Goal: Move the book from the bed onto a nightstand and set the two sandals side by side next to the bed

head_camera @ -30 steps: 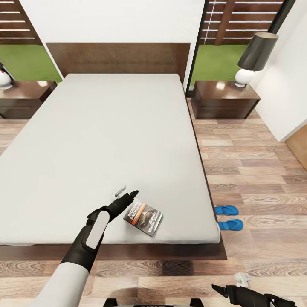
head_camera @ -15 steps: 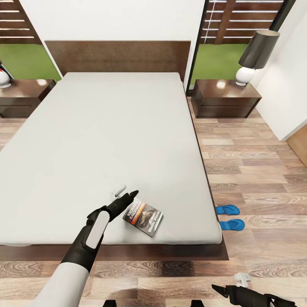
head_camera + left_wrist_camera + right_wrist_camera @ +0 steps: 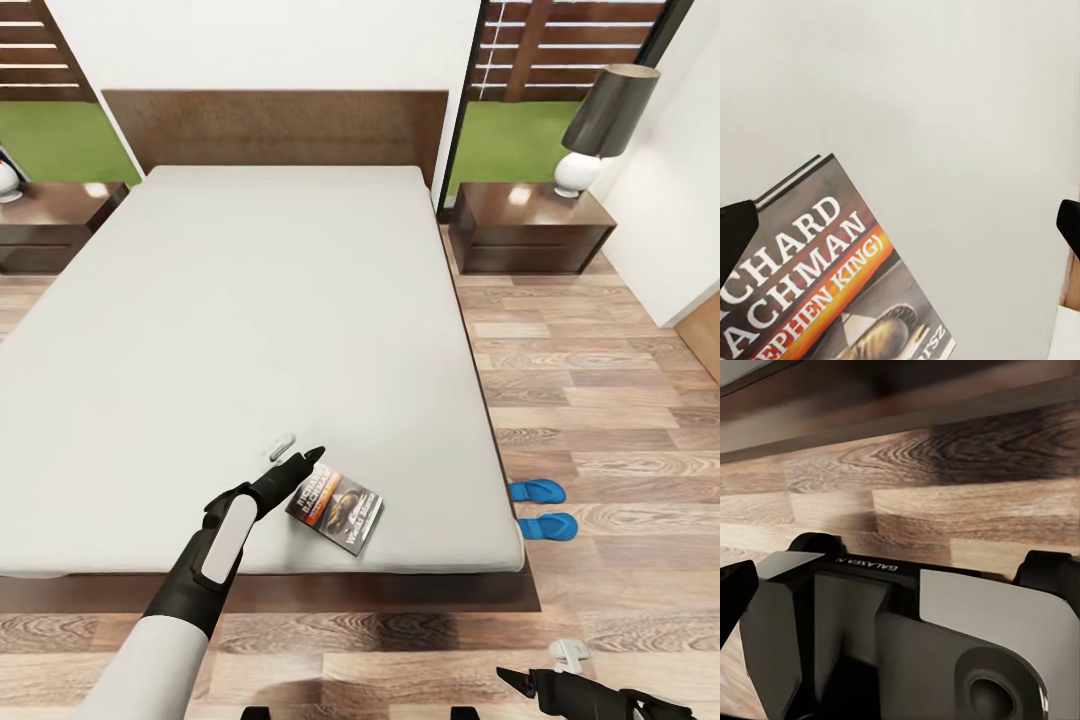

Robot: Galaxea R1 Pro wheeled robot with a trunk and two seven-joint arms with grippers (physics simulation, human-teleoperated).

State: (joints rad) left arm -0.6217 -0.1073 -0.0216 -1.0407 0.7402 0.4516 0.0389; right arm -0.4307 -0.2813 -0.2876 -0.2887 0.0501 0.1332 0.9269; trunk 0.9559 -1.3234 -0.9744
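our left fingers (image 3: 297, 456) still hover open beside the book (image 3: 336, 510) on the bed (image 3: 250, 300); only our view shifted, nothing grasped.

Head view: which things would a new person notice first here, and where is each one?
The large grey bed takes up most of the room, with the dark book lying near its foot corner and the left gripper open just beside it. Two bright blue sandals lie side by side on the wood floor beside that corner.
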